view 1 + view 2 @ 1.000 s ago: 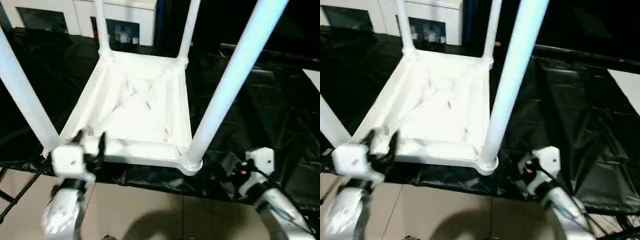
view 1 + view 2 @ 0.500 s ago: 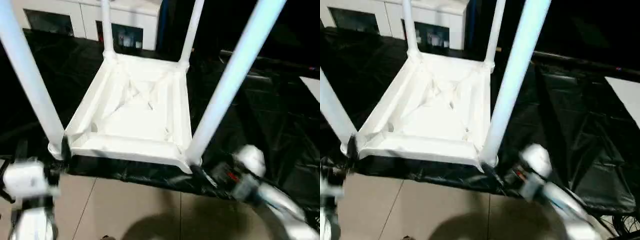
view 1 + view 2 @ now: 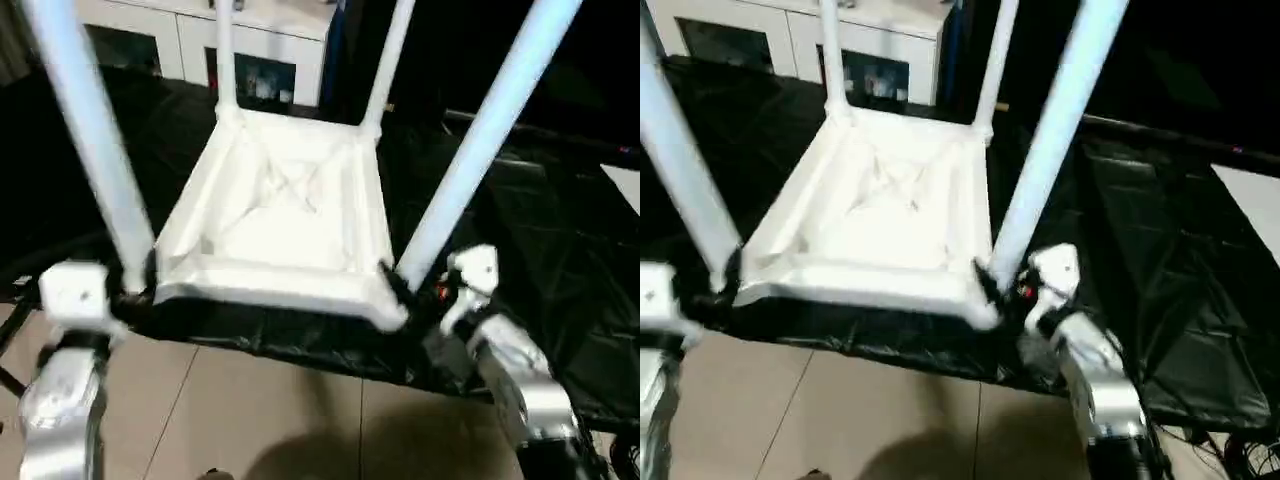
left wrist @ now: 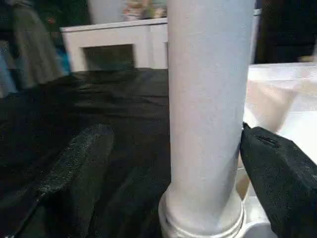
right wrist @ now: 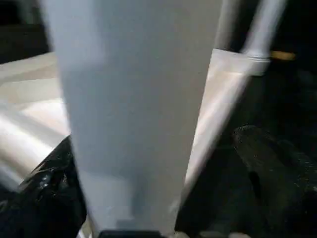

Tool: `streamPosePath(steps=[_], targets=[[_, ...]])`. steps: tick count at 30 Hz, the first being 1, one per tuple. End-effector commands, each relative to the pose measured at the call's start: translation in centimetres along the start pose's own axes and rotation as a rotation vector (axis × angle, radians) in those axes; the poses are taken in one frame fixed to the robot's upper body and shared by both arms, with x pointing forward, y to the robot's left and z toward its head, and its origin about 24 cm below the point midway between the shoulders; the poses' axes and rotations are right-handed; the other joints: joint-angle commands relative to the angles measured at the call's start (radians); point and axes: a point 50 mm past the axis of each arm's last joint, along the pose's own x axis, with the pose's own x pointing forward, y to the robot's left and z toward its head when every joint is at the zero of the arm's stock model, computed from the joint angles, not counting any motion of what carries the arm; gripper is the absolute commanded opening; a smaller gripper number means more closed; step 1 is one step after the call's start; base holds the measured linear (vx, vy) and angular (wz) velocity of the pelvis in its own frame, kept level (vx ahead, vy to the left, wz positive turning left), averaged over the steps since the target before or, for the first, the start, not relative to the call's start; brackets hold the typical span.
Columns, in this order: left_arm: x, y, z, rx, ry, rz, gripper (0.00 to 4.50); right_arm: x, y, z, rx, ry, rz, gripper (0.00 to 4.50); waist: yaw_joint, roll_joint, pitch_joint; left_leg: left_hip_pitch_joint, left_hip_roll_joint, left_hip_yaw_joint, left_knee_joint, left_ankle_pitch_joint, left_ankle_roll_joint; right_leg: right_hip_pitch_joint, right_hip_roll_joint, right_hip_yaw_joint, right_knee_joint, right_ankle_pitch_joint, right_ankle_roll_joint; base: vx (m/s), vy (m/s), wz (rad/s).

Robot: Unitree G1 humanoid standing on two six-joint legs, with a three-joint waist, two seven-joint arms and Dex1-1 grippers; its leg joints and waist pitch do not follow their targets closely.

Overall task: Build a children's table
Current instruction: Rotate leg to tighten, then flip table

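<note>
1. Nearest the camera, the two silver forearms rise from the bottom edge over a tan tiled floor (image 3: 280, 400), one on each side of the table's near end.

2. The left gripper (image 4: 173, 163) stands at the near left corner of the table (image 3: 290, 215). Its two black fingers (image 4: 74, 168) are spread wide, one on each side of the near left leg (image 4: 208, 109), low down by the leg's flared end in its round corner socket. The far finger seems to touch or nearly touch the leg; the other stands clear of it, so nothing is clamped.

3. The right gripper (image 5: 163, 183) stands at the near right corner. Its fingers (image 5: 277, 168) are also spread wide, straddling the base of the near right leg (image 3: 480, 150). Whether they touch the leg cannot be told.

4. The white plastic table lies upside down on a black sheet (image 3: 540, 230) that covers the work surface. Its ribbed underside faces up, and its near edge lies close to the sheet's front edge, between the two grippers.

5. All four legs stand upright in their corner sockets. The two near ones run out past the top of the head view; the two far ones (image 3: 225, 60) are thinner in the picture.

6. Farthest back, behind the sheet, stands a white cabinet (image 3: 250, 50) with dark openings.
</note>
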Motion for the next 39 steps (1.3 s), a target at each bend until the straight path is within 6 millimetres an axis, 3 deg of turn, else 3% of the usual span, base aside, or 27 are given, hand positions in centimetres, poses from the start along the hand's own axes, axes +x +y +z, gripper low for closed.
streamPosePath(steps=[1, 8, 10, 12, 13, 15, 16, 18, 21, 25, 29, 32, 33, 35, 39], targets=[[0.7, 0.3, -0.4, -0.012, 0.029, 0.004, 4.46, -0.8, -2.4, -0.2, -0.021, 0.012, -0.110, 4.50, 0.001, 0.028, -0.040, 0.022, -0.006, 0.008, -0.092, -0.458, -0.048, 0.009, -0.013, 0.011, -0.067, -0.345, -0.102, 0.000, 0.000, 0.00], [2.4, 0.4, -0.5, -0.056, 0.042, 0.023, 4.31, -1.4, -1.3, -0.2, 0.003, 0.006, 0.018, 4.50, 0.005, 0.020, -0.044, 0.015, -0.004, 0.012, -0.089, -0.395, -0.027, 0.016, -0.015, 0.012, -0.061, -0.307, -0.115, 0.000, 0.000, 0.00], [2.9, -0.5, -0.5, -0.068, 0.054, -0.014, 4.09, -3.2, -0.2, -0.6, 0.040, 0.036, 0.147, 4.50, 0.011, 0.020, -0.046, 0.016, -0.002, 0.013, -0.087, -0.364, -0.018, 0.020, -0.012, 0.013, -0.057, -0.258, -0.122, 0.000, 0.000, 0.00], [2.9, -0.5, -0.5, -0.065, 0.061, -0.012, 4.09, -3.5, 0.0, -0.6, 0.048, 0.042, 0.172, 4.50, 0.013, 0.020, -0.045, 0.012, 0.000, 0.012, -0.089, -0.349, -0.012, 0.024, -0.012, 0.013, -0.053, -0.227, -0.127, 0.000, 0.000, 0.00], [2.9, -0.4, -0.6, -0.070, 0.069, -0.001, 3.91, -4.1, 0.4, -0.6, 0.047, 0.059, 0.215, 4.50, 0.020, 0.013, -0.045, 0.008, -0.002, 0.011, -0.090, -0.340, -0.006, 0.029, -0.015, 0.011, -0.052, -0.236, -0.127, 0.000, 0.000, 0.00], [3.0, -0.2, -0.6, -0.073, 0.072, 0.016, 3.82, -5.3, 0.9, -0.6, 0.036, 0.090, 0.283, 4.50, 0.021, 0.015, -0.043, 0.008, -0.001, 0.011, -0.091, -0.340, -0.005, 0.029, -0.014, 0.011, -0.055, -0.247, -0.125, 0.000, 0.000, 0.00], [3.0, -0.1, -0.7, -0.067, 0.092, 0.025, 3.67, -6.5, 1.2, -0.5, 0.032, 0.118, 0.343, 4.50, 0.020, 0.027, -0.042, 0.014, 0.000, 0.011, -0.091, -0.369, -0.008, 0.024, -0.013, 0.013, -0.061, -0.264, -0.120, 0.000, 0.000, 0.00], [3.1, -0.3, -0.7, -0.073, 0.096, 0.010, 3.47, -7.0, 1.2, -0.3, 0.040, 0.124, 0.362, 4.50, 0.025, 0.022, -0.041, 0.015, 0.000, 0.011, -0.090, -0.381, -0.005, 0.024, -0.014, 0.013, -0.061, -0.274, -0.119, 0.000, 0.000, 0.00], [3.1, -0.8, -0.8, -0.081, 0.102, -0.013, 3.33, -7.8, 1.6, 0.2, 0.069, 0.130, 0.412, 4.50, 0.025, 0.021, -0.037, 0.014, -0.001, 0.010, -0.092, -0.417, -0.004, 0.019, -0.017, 0.013, -0.069, -0.357, -0.104, 0.000, 0.000, 0.00], [2.9, -1.6, -0.8, -0.113, 0.123, -0.034, 3.01, -7.4, 2.9, 0.5, 0.095, 0.140, 0.494, 4.50, 0.025, 0.021, -0.035, 0.016, 0.000, 0.005, -0.092, -0.449, -0.015, 0.012, -0.018, 0.010, -0.076, -0.419, -0.090, 0.000, 0.000, 0.00], [2.8, -3.1, -0.7, -0.172, 0.157, -0.089, 2.71, -4.4, 5.3, 0.0, 0.095, 0.147, 0.581, 4.50, 0.019, 0.024, -0.034, 0.014, -0.002, 0.000, -0.094, -0.474, -0.036, 0.007, -0.020, 0.007, -0.076, -0.451, -0.095, 0.000, 0.000, 0.00], [2.8, -3.1, -0.7, -0.180, 0.163, -0.091, 2.44, -4.2, 5.5, 0.0, 0.096, 0.150, 0.590, 4.50, 0.032, 0.027, -0.032, 0.026, 0.000, 0.003, -0.092, -0.489, -0.040, -0.001, -0.017, 0.011, -0.081, -0.440, -0.093, 0.000, 0.000, 0.00], [2.7, -3.5, -0.7, -0.228, 0.180, -0.096, 2.30, -3.7, 5.9, -0.1, 0.094, 0.157, 0.583, 4.50, 0.037, 0.025, -0.033, 0.026, 0.001, 0.003, -0.093, -0.484, -0.042, 0.002, -0.018, 0.013, -0.078, -0.420, -0.097, 0.000, 0.000, 0.00], [2.6, -3.9, -0.5, -0.259, 0.181, -0.109, 2.20, -3.3, 6.0, -0.1, 0.100, 0.157, 0.572, 4.50, 0.037, 0.027, -0.036, 0.014, 0.000, -0.001, -0.099, -0.449, -0.049, 0.014, -0.019, 0.011, -0.068, -0.377, -0.106, 0.000, 0.000, 0.00], [2.8, -4.5, -0.2, -0.292, 0.184, -0.128, 2.16, -3.1, 6.0, -0.3, 0.106, 0.165, 0.558, 4.50, 0.044, 0.028, -0.038, 0.015, -0.001, 0.006, -0.095, -0.404, -0.039, 0.017, -0.018, 0.013, -0.064, -0.316, -0.114, 0.000, 0.000, 0.00]])
